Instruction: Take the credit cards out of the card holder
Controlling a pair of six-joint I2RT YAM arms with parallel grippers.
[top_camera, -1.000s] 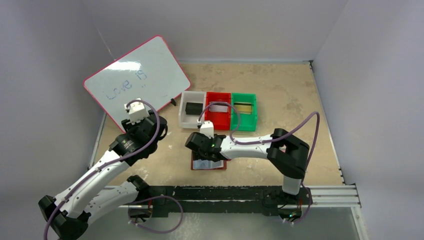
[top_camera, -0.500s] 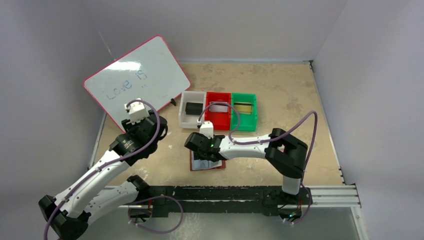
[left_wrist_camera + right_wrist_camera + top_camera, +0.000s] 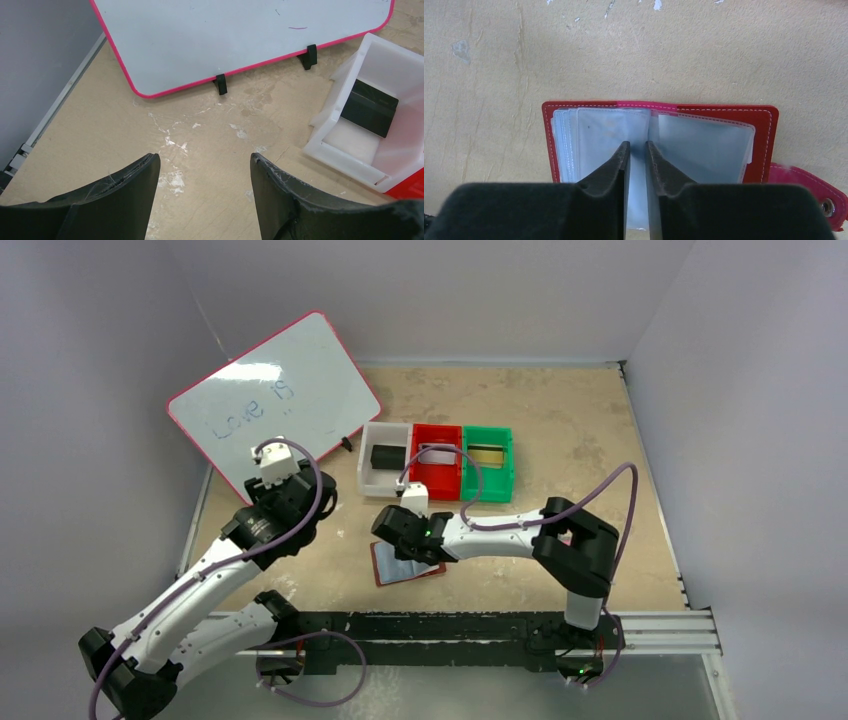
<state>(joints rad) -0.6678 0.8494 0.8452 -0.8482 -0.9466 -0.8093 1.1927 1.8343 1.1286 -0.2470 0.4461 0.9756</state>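
Spotted dark red stitched book-style card holder [image 3: 764,145] lying open on gritty beige table [image 3: 624,50], glossy pale blue clear sleeves [image 3: 704,145] fanned out. Caught right gripper [image 3: 637,145] nearly closed, pinching a sleeve by the spine; left gripper [image 3: 205,160] spread wide, empty.

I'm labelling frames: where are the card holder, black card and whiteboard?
card holder [image 3: 765,148]: right wrist view, red right cover.
black card [image 3: 369,108]: left wrist view, top face.
whiteboard [image 3: 225,35]: left wrist view, white face.
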